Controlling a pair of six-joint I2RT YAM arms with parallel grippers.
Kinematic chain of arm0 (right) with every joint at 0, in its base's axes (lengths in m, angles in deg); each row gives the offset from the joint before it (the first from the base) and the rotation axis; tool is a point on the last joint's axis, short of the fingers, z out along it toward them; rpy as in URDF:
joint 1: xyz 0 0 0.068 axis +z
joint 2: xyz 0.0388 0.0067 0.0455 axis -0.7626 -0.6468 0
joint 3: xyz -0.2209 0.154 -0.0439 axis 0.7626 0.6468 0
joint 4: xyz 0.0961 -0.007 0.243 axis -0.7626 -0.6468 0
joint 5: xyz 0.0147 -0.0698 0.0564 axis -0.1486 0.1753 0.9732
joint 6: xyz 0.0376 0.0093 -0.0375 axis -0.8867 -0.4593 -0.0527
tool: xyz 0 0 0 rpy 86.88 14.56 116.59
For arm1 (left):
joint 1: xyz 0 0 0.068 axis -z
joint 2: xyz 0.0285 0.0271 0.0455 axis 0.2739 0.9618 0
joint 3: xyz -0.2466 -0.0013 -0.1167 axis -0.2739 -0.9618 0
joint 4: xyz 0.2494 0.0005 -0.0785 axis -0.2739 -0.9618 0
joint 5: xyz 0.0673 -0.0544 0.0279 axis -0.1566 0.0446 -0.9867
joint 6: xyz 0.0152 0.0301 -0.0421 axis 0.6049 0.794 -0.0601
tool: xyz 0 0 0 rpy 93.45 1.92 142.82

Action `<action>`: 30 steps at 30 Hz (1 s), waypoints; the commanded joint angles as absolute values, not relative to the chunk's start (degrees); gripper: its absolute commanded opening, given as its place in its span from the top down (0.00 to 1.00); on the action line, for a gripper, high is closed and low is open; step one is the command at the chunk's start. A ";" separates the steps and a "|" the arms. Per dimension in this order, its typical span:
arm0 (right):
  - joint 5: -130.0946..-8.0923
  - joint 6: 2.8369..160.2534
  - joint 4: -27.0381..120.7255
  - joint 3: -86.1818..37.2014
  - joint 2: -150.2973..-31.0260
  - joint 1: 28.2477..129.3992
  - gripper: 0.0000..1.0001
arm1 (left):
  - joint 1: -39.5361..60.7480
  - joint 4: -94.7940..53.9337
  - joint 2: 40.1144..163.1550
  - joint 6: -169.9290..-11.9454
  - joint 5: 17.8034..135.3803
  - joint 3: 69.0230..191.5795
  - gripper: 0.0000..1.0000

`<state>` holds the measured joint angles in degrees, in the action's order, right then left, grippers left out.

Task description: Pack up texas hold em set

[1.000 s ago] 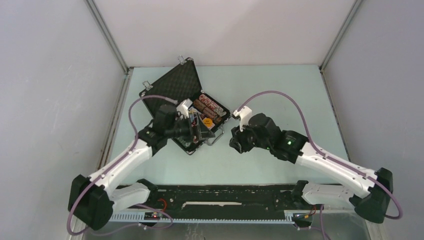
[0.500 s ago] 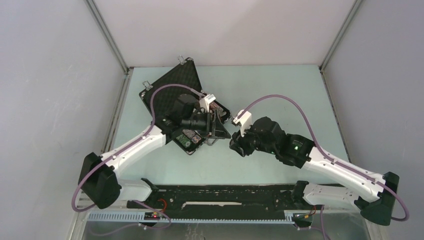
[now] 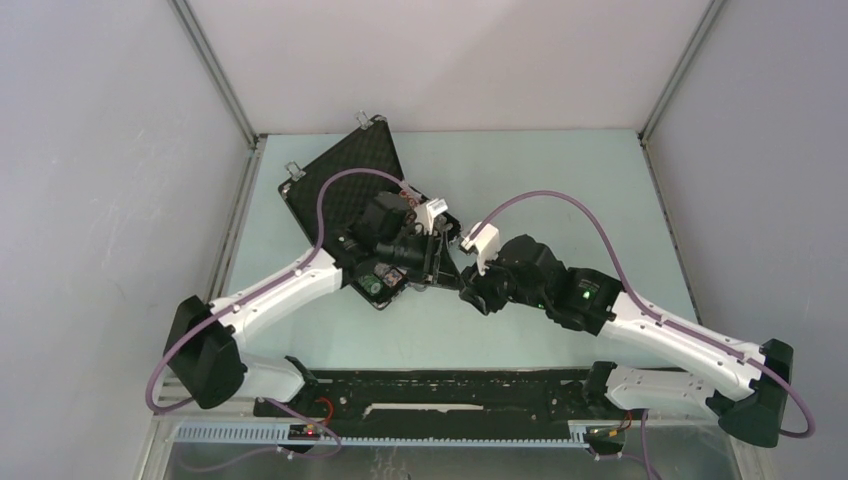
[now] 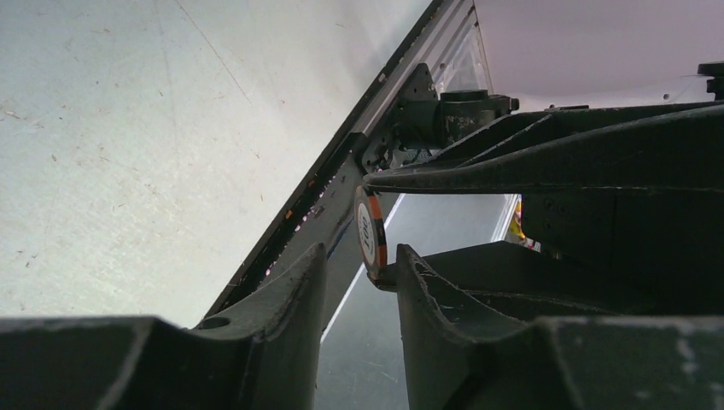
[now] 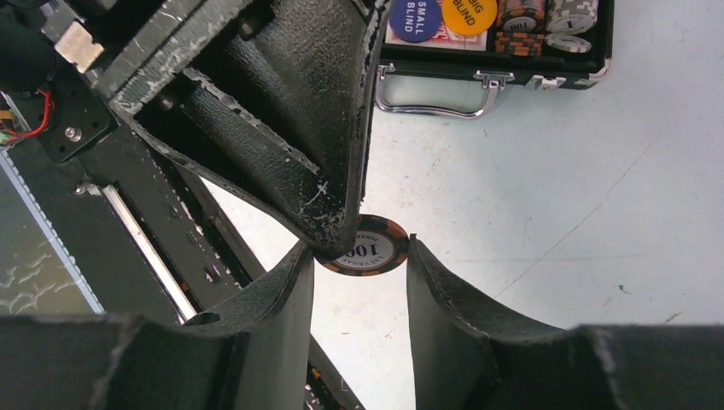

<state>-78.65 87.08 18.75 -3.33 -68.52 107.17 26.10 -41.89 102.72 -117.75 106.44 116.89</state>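
The left pincer (image 4: 361,251) has swung right over the open briefcase (image 3: 350,175) to the right pincer (image 5: 359,246) and narrowed; it stands part open astride an orange-and-black chip (image 5: 369,250), one finger against it; the right pincer grips that chip by its rim; the briefcase lies far left on the desk (image 3: 560,180).

You had soft, even overhead light w/ faint shadows on the table (image 3: 520,170), but wrist cams blurred near fingers (image 4: 282,325); poker chip (image 5: 363,248) was sharp.
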 commanded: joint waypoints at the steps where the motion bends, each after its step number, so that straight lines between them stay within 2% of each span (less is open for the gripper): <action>1: -80.21 88.18 20.81 -3.96 -68.38 107.67 0.70 | 27.76 -41.58 103.84 -116.55 107.00 120.48 0.62; 8: -81.10 88.18 20.57 -3.96 -68.51 108.03 0.70 | 28.80 -40.83 104.45 -117.15 107.27 121.50 0.73; 12: -82.68 88.18 20.54 -3.96 -68.95 108.44 0.69 | 29.18 -40.82 104.20 -116.94 106.85 121.89 0.89; 14: -83.93 87.91 20.42 -3.96 -69.28 108.71 0.61 | 29.23 -41.35 103.78 -116.18 105.63 122.14 0.99; 16: -84.25 87.54 19.91 -3.96 -69.51 108.76 0.44 | 29.20 -43.08 103.47 -114.69 103.27 122.82 1.00; 20: -86.71 84.81 18.32 -3.96 -68.53 108.81 0.21 | 28.96 -48.65 104.20 -108.28 94.33 126.08 1.00; 22: -88.18 82.66 16.94 -3.96 -67.14 108.01 0.14 | 28.94 -52.58 105.28 -102.90 87.49 128.60 1.00; 28: -87.44 74.49 10.50 -3.24 -59.27 96.93 0.11 | 28.59 -55.89 109.00 -88.62 63.10 133.65 1.00; 30: -85.40 72.47 9.84 -2.00 -56.05 91.71 0.10 | 28.23 -56.84 112.55 -83.61 59.26 136.39 1.00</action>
